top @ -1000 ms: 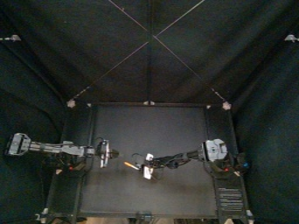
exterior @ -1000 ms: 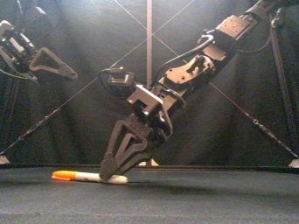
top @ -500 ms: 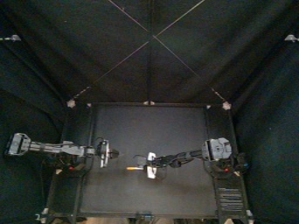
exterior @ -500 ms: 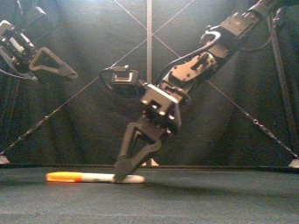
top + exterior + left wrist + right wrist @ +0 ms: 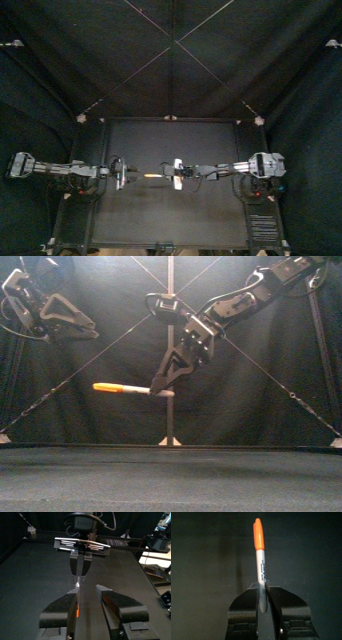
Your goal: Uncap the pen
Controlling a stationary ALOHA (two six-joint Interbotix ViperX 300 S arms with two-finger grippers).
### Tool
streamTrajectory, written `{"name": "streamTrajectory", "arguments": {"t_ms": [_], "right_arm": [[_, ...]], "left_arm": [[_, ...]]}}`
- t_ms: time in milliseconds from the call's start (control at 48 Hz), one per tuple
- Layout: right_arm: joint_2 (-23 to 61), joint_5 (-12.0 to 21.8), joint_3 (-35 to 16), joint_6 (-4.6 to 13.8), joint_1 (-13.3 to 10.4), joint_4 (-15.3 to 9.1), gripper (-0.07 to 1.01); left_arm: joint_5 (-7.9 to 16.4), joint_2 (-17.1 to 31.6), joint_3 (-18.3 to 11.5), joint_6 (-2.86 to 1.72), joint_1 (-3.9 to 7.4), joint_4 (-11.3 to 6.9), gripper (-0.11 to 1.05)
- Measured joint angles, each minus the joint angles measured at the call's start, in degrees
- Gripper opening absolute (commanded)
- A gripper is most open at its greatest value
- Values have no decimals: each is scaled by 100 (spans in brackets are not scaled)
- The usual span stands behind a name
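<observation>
The pen (image 5: 128, 388), with an orange cap (image 5: 104, 386) and a pale barrel, hangs level in mid-air well above the table. My right gripper (image 5: 160, 388) is shut on the barrel end; its wrist view shows the pen (image 5: 260, 562) standing out from the shut jaws, cap (image 5: 257, 532) outermost. My left gripper (image 5: 88, 328) stands open, up and left of the cap and apart from it. In the left wrist view the pen (image 5: 78, 587) runs partly behind the left one of the left gripper's (image 5: 87, 594) open jaws. From above, the pen (image 5: 154, 176) lies between left gripper (image 5: 123, 175) and right gripper (image 5: 170, 173).
The black table (image 5: 171, 476) lies bare below the pen. Black curtains close the back and sides.
My right gripper has shut on the pen and lifted it off the table to a level pose in mid-air. The left gripper's jaws have opened wide.
</observation>
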Motion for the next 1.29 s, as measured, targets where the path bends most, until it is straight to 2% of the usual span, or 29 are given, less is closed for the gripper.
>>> {"name": "streamTrajectory", "arguments": {"t_ms": [125,250,438,667,792,979,1104,1188,1292], "right_arm": [[-9,-70,-70,-9,-18,-149,46],[-9,-193,-149,-9,-18,-281,46],[-9,-237,-229,-9,-26,-325,46],[-105,-369,-255,-18,-35,-413,46],[-141,-448,-246,-9,-26,-422,46],[-141,-483,-246,-18,-35,-422,46],[-141,-492,-246,-18,-44,-422,46],[-141,-492,-246,9,-44,-422,46],[-132,-501,-246,-44,-70,-422,46]], "left_arm": [[0,79,0,9,88,-123,88],[-9,220,9,0,193,-149,88],[-9,396,-26,-9,202,-158,88],[-18,659,-62,-9,193,-378,88],[-18,703,-88,-9,202,-404,87],[-18,721,-123,-9,281,-431,85],[-18,721,-149,-9,325,-431,75],[-18,712,-158,-9,325,-439,64],[-18,721,-158,-9,325,-439,50]]}}
